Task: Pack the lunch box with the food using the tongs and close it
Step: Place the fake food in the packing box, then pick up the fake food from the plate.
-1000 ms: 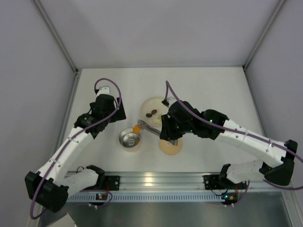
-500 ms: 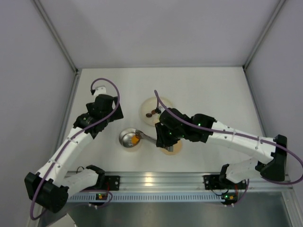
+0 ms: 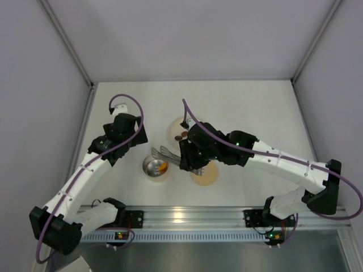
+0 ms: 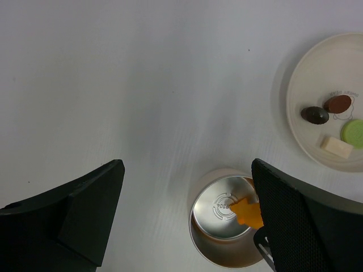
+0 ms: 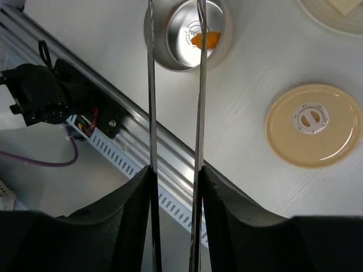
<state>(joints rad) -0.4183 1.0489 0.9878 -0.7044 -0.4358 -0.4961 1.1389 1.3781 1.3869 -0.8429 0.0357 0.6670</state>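
**Top view.** The box (image 3: 155, 168) stands open on the desk (image 3: 255, 107), left of centre. Its lid (image 3: 204, 175) lies flat just to the right, not on. Your right arm (image 3: 272, 161) reaches across with the tongs (image 3: 165, 153), whose tips are over the box's far rim with nothing visible between them. The plate (image 3: 176, 127) sits behind, partly hidden by that arm.

**Left wrist.** The left fingers (image 4: 79, 215) are spread wide and empty, hanging above the bare desk, behind and to the left of the box. One orange piece (image 4: 248, 211) lies in the box. On the plate are two dark brown pieces (image 4: 315, 115), a green one (image 4: 354, 134) and a cream one (image 4: 336, 146).

**Right wrist.** The right fingers (image 5: 127, 215) are clamped on the tongs. The tongs' two arms stand parted and run out of frame above the box.

**Progress, as I read it.** One piece is packed and four are left on the plate. You have those four to carry over, then the lid goes on.
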